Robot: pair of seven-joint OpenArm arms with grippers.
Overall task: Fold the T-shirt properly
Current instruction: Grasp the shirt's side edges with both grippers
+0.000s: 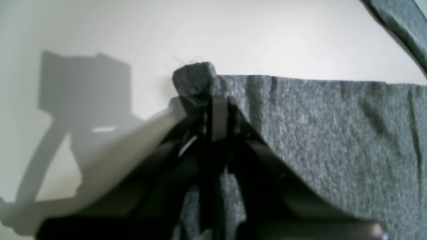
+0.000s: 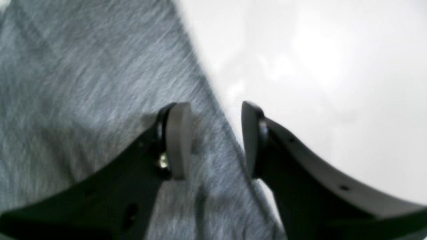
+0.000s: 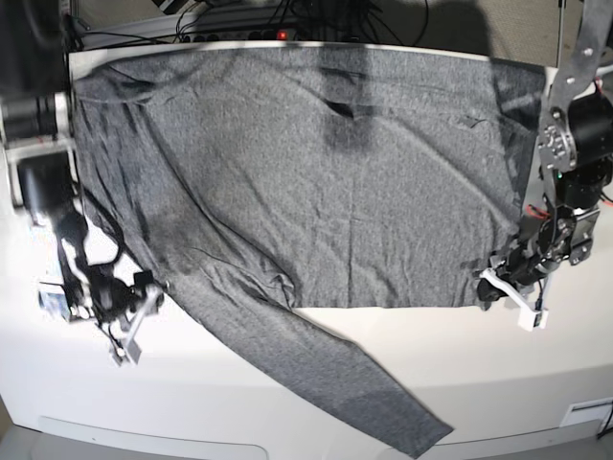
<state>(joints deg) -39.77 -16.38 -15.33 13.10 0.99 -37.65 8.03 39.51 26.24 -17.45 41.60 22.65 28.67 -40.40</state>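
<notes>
Meanwhile, T-shirt (image 1: 333, 133) corner between closed left tool (image 1: 213, 100) tips

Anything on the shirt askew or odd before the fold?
Yes: one long sleeve of the T-shirt trails diagonally toward the table's front edge instead of lying flat with the body. The corner by the left gripper is bunched into a small lump.

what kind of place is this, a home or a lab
Most likely a robotics lab bench: a plain white tabletop, tangled black cables behind it, and two arms working a heather-grey long-sleeved knit T-shirt spread flat.
</notes>
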